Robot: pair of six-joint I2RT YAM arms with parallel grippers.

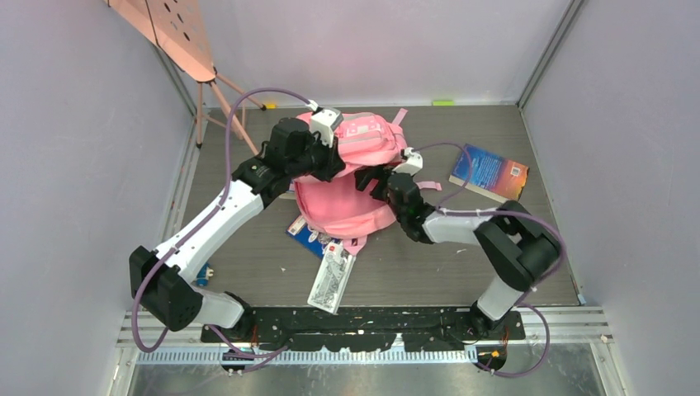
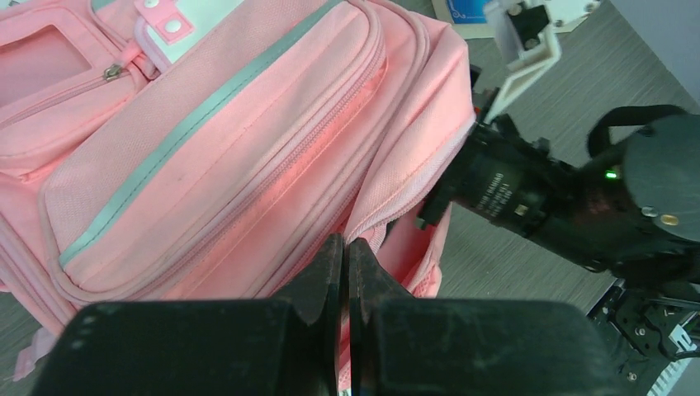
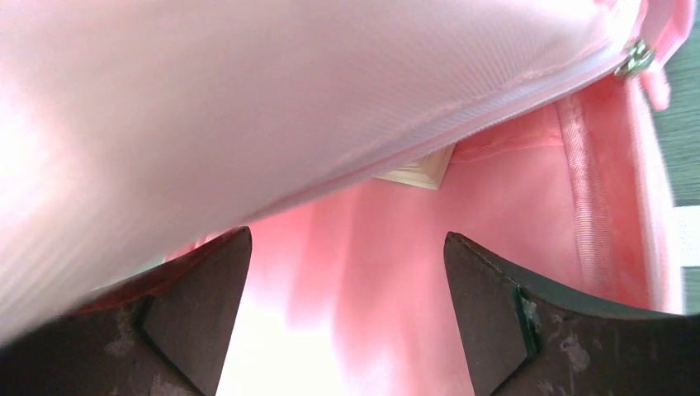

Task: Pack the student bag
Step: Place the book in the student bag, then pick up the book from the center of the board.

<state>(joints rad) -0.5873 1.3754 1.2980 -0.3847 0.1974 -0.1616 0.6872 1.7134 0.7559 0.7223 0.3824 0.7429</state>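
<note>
From above, nearest the arm bases, a white printed packet (image 1: pixel 331 280) lies on the table (image 1: pixel 429 264) at 6 o'clock of the bag (image 1: pixel 342 206), its far end touching the bag's near edge. A blue booklet (image 1: pixel 304 238) pokes out from under the bag at 7 o'clock. The bag lies slumped at the table's middle, pocket side up, its grey-trimmed end toward 12 o'clock, between the two arms. The left gripper (image 2: pixel 345 244) reaches it from 9 o'clock. Its jaws are pressed together tip to tip right on the zip edge of the bag's opening, and I cannot tell whether cloth is nipped between them. The right gripper (image 3: pixel 347 239) reaches in from 3 o'clock and sits inside that opening. Its fingers (image 3: pixel 198 305) stand wide apart with nothing between them, pink lining beyond and the flap hanging over them. Deeper in, at 12 o'clock of the fingers, a pale corner (image 3: pixel 417 172) of something flat shows under the flap, and a metal zip pull (image 3: pixel 636 58) sits at 2 o'clock. In the left wrist view the black right arm (image 2: pixel 528 194) meets the opening at 3 o'clock. Farther off, a book (image 1: pixel 489 172) with a blue and orange cover lies at 2 o'clock, well apart from the bag. Farthest, at 11 o'clock, a pink perforated board (image 1: pixel 169 29) stands tilted on thin legs by the wall.
</note>
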